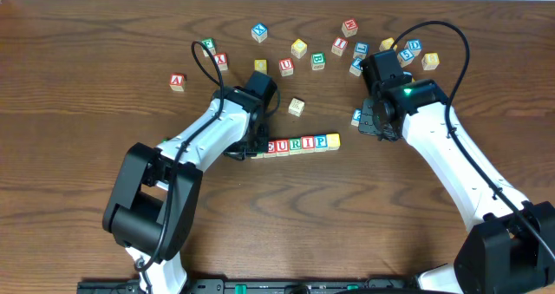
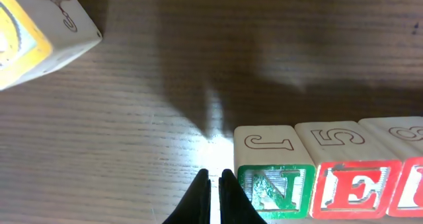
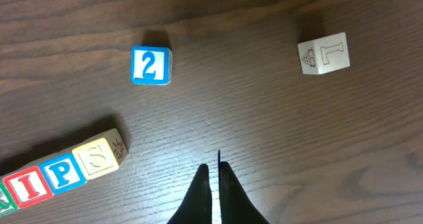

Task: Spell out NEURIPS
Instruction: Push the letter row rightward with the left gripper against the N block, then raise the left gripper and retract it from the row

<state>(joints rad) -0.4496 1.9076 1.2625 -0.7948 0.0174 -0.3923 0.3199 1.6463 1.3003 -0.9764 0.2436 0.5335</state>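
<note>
— Nearest thing?
— The left gripper [image 2: 215,191], jaws closed on nothing, just left of the N cube [image 2: 274,187].
— And the word?
— The NEURIPS row [image 1: 299,144] lies along the desk [image 1: 87,173]. Right of its S cube [image 3: 98,156], the right gripper [image 3: 215,184], jaws closed, empty.

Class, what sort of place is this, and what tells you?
Probably a robotics lab bench: a left arm and right arm stand at a wooden table, with lettered cubes scattered and one row lined up.
</note>
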